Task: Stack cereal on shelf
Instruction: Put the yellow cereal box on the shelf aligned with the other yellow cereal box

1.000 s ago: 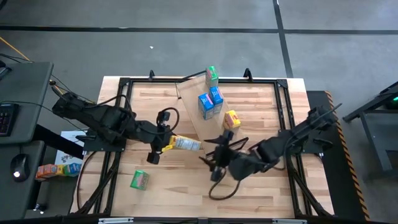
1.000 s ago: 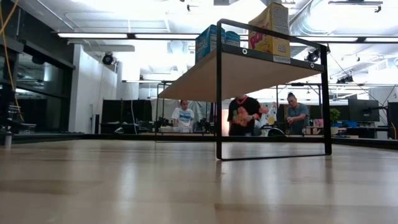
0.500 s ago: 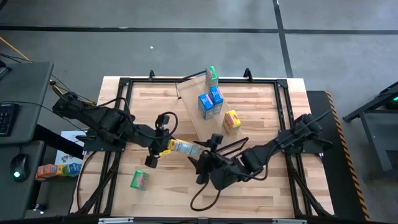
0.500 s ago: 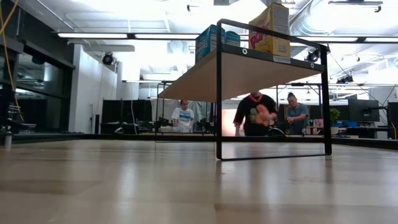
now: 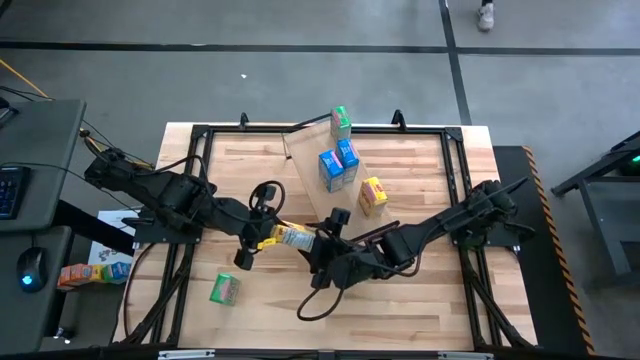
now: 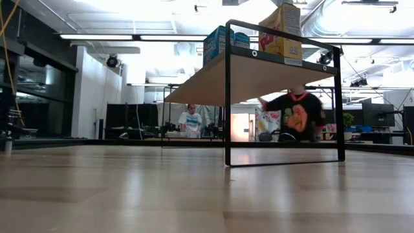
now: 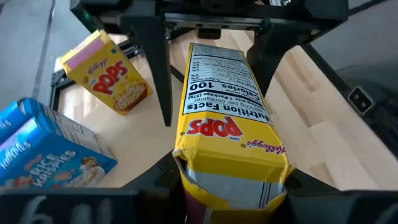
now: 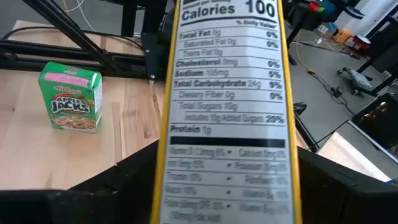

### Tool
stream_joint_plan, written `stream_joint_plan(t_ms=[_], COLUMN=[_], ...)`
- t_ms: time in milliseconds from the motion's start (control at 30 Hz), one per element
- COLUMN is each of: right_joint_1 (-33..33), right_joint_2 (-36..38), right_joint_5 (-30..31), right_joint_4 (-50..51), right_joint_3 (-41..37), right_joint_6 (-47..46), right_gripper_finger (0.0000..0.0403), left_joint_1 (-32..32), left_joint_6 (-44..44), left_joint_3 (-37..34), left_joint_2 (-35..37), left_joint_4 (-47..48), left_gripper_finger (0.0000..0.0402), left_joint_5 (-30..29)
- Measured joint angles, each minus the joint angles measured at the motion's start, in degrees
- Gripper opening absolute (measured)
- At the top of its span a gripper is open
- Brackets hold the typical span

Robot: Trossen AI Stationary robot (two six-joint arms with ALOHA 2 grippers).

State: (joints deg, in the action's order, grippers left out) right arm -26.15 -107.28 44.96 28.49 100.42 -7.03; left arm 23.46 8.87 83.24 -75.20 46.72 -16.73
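You had a handover in progress near the middle of the surface [image 5: 420, 165]: the left end effector [image 5: 268, 236] gripped one end of a yellow cereal box [image 5: 295, 234], lying flat, while the right end effector [image 5: 318, 245] stood wide with its fingers either side of the other end. Closing squarely on the narrow printed faces before the left let go looked wisest, since thin glossy cardboard dents and slips. Four boxes stood on the tilted light-wood shelf [image 5: 318, 205] by the far edge; a green box [image 5: 224, 289] lay near the front left corner.
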Motion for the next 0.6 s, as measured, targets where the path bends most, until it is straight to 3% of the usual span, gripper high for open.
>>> stream_joint_plan(t_ms=[167,467,600], right_joint_1=[0.0,0.0,0.0], right_joint_2=[0.0,0.0,0.0], right_joint_5=[-0.4,-0.5,-0.5], right_joint_4=[0.0,0.0,0.1], right_joint_3=[0.0,0.0,0.0], right_joint_6=[0.0,0.4,1.0], right_gripper_finger=[0.0258,0.0140,0.0127], left_joint_1=[0.0,-0.1,-0.1], left_joint_6=[2.2,1.8,3.0], left_joint_3=[0.0,0.0,0.0], left_joint_2=[0.0,0.0,0.0], left_joint_4=[-0.4,-0.3,-0.3], left_gripper_finger=[0.0117,0.0118,0.0122], left_joint_5=[-0.2,-0.4,-0.5])
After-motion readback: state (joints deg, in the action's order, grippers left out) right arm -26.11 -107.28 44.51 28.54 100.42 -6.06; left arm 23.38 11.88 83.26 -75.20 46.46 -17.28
